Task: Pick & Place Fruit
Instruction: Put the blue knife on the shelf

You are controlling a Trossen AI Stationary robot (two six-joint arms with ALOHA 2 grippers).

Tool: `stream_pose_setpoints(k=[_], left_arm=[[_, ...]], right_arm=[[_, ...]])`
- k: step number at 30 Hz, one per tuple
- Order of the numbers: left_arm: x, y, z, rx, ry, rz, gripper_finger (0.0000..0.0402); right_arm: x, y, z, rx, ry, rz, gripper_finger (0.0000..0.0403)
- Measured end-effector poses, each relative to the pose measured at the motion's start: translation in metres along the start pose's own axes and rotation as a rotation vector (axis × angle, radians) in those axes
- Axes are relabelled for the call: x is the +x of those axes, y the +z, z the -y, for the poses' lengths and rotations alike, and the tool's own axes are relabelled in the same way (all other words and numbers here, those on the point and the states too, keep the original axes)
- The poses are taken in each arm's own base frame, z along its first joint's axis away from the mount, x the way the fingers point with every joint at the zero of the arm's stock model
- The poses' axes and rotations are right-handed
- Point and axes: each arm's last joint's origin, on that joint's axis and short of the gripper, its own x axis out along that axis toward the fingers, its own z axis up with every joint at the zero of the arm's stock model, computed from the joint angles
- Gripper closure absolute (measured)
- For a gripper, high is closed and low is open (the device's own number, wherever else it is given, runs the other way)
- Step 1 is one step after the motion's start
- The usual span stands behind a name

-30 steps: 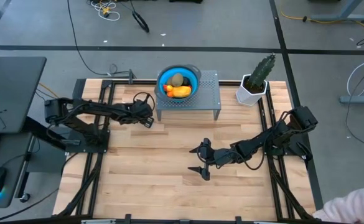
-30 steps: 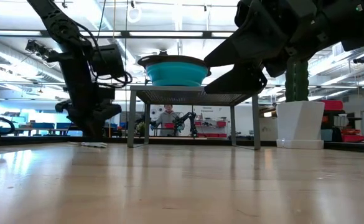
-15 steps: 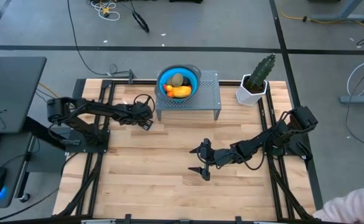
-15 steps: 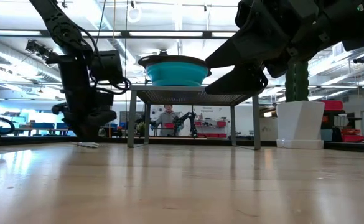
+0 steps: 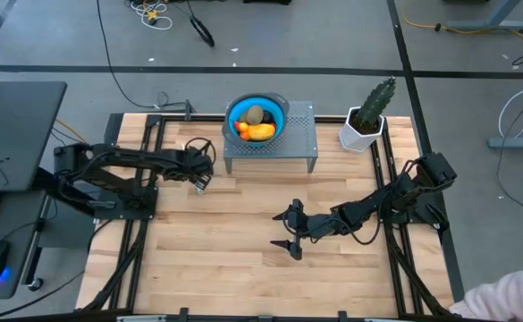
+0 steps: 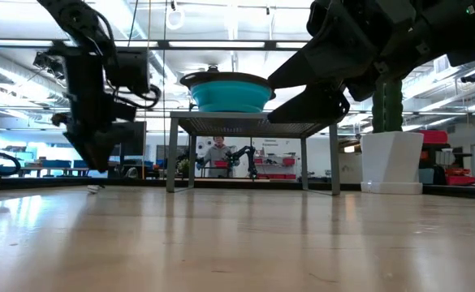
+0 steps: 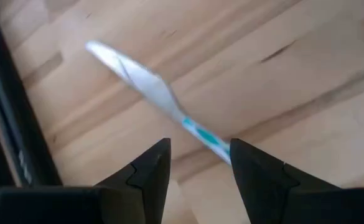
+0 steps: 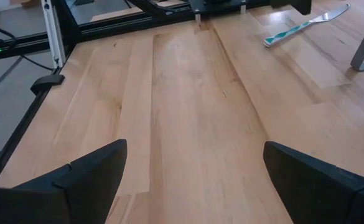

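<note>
Even, bright overhead light falls on the worktop (image 5: 243, 224) in the high view, with only soft, short shadows beneath the arms. In the low view ceiling strip lights glare against the room and leave the arms as dark silhouettes; the wood carries a pale sheen. The left wrist view is blurred, the stick tool (image 7: 157, 99) smeared. The right wrist view is sharper, with a mild sheen near the far tool.
</note>
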Motion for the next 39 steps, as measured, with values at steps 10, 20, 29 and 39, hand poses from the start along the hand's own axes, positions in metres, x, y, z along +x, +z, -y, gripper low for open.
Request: stream_pose_setpoints(k=[10, 20, 29, 39], left_arm=[[0.010, -0.017, -0.004, -0.128, -0.107, 0.030, 0.0221], [0.015, -0.019, -0.005, -0.110, -0.073, 0.048, 0.0190], [0.026, -0.022, 0.000, -0.100, -0.036, -0.004, 0.0196], [0.027, -0.023, 0.001, -0.075, -0.047, -0.032, 0.0224]], right_arm=[[0.000, -0.001, 0.000, -0.003, -0.001, -0.007, 0.0016], [0.000, -0.001, 0.000, -0.003, 0.000, -0.007, 0.0016], [0.000, -0.001, 0.000, -0.003, 0.000, -0.007, 0.0016], [0.000, -0.001, 0.000, -0.003, 0.000, -0.008, 0.0016]])
